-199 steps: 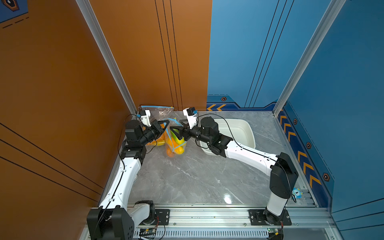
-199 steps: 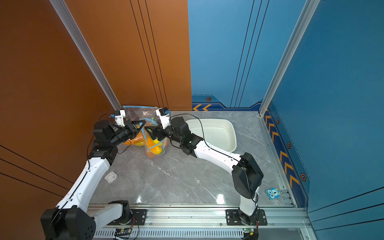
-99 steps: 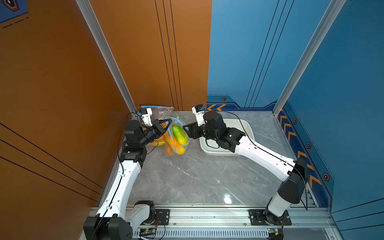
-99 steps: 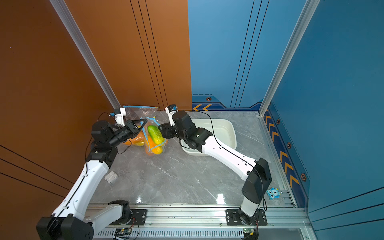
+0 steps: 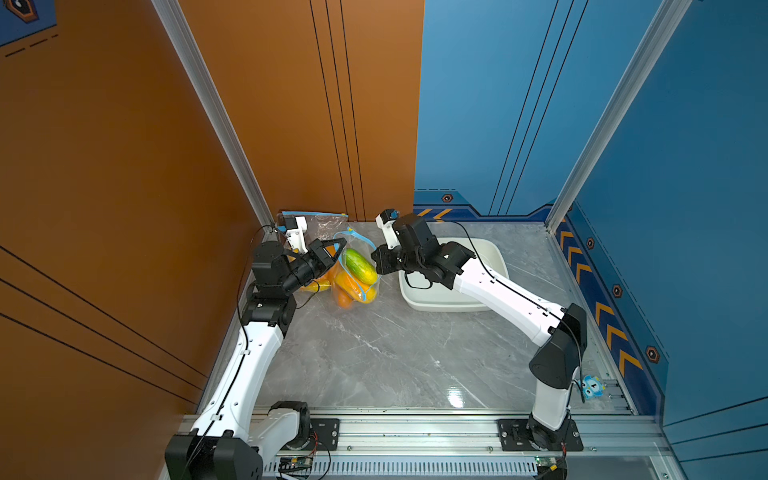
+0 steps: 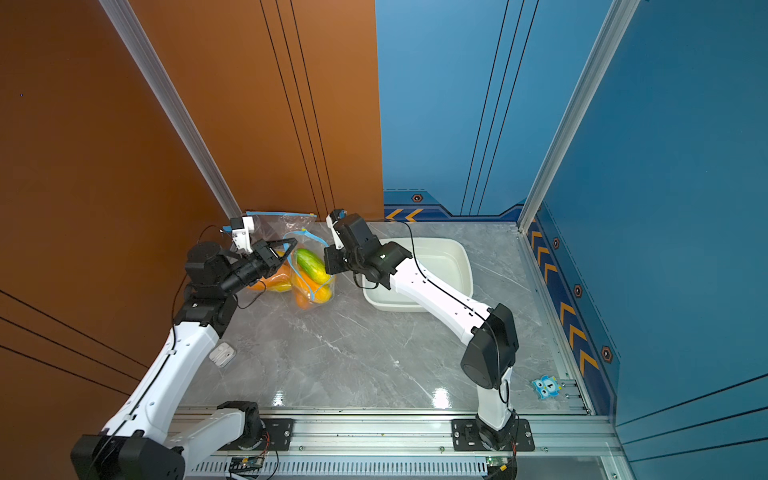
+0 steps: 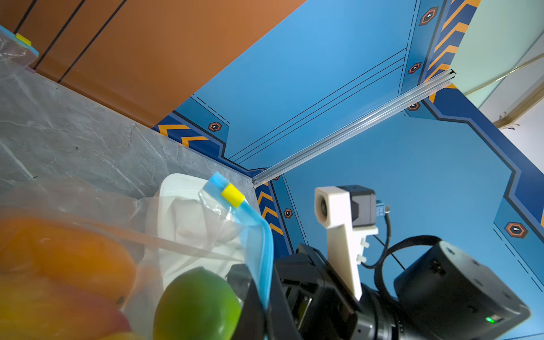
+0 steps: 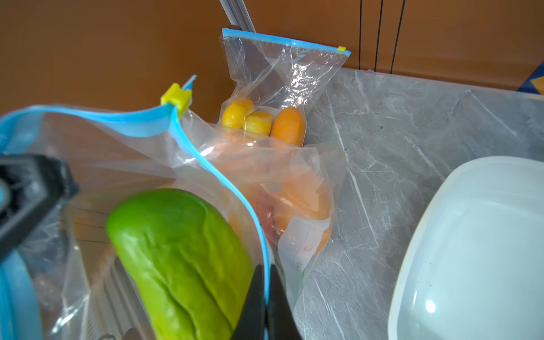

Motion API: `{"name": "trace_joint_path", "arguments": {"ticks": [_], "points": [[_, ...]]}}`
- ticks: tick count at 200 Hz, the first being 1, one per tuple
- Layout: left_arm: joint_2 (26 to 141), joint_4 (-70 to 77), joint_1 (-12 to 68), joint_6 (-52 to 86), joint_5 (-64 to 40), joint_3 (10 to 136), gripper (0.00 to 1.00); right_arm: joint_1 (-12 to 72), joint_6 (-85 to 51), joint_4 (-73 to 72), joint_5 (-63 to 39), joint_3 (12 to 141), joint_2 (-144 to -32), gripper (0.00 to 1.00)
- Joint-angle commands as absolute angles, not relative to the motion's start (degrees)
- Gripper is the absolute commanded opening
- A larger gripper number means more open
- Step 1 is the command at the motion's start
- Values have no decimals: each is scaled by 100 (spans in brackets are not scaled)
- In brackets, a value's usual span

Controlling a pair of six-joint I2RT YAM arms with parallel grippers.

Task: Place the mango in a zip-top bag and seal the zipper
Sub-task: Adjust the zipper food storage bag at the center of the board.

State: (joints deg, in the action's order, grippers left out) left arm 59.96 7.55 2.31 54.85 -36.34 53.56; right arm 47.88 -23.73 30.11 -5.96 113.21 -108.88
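In a top view, the zip-top bag (image 6: 321, 290) stands near the back-left corner of the table (image 6: 353, 353), mouth upward. The green mango (image 6: 311, 262) lies in the opening, above orange fruit (image 6: 303, 299). The left gripper (image 6: 286, 249) is closed on the rim at one side. The right gripper (image 6: 331, 269) is closed at the opposite rim, beside the white tub (image 6: 457, 257).

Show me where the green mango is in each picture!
Top view: mango left of middle, in the open bag.
Top view: mango, same spot.
Left wrist: mango close up, by the blue zipper.
Right wrist: mango close up, in the bag's mouth.
Shared landmark: white tub beside the bag.
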Motion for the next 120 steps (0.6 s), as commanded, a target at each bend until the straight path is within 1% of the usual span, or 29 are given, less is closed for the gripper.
{"name": "trace_joint_path", "arguments": {"ticks": [1,14,21,30,34,42,45,62,76,79,81,85,99,107,120], "points": [[5485,965,541,5368,-3348,5141,0,4779,-1907,3789,-356,12179,-10786,0],[5303,962,807,5309,-3120,4980,0,4627,-1842,3926,-163,12178,-10788,0],[5236,967,960,5279,-2995,4905,6,4523,-1814,3946,-235,12117,-10800,0],[5182,964,1150,5257,-2830,4819,18,4413,-1670,3980,-434,12047,-10853,0],[5178,962,1245,5231,-2767,4791,26,4391,-1598,4012,-439,12027,-10877,0],[5192,967,1399,5103,-2723,4784,49,4367,-1464,4062,-318,11952,-10894,0],[5206,965,1435,5065,-2718,4795,55,4361,-1407,4076,-294,11921,-10897,0],[5277,963,1413,4973,-2723,4805,75,4240,-1264,4122,-437,11775,-10792,0],[5334,967,1229,4837,-2822,4837,84,4116,-1186,4122,-820,11751,-10706,0],[5349,967,1162,4834,-2861,4847,85,4092,-1150,4124,-885,11758,-10684,0],[5352,967,1115,4834,-2886,4855,89,4082,-1122,4129,-922,11759,-10671,0],[5381,966,1018,4815,-2948,4867,93,4064,-1058,4144,-979,11772,-10643,0],[5435,978,620,4639,-3093,4915,100,4061,-781,4231,-1155,11818,-10500,1],[5484,1149,391,4515,-3132,4861,98,3847,-651,4228,-1232,11772,-10427,3],[5663,1877,62,4351,-3411,4704,98,3685,-484,4254,-1640,11680,-10374,3]]}}
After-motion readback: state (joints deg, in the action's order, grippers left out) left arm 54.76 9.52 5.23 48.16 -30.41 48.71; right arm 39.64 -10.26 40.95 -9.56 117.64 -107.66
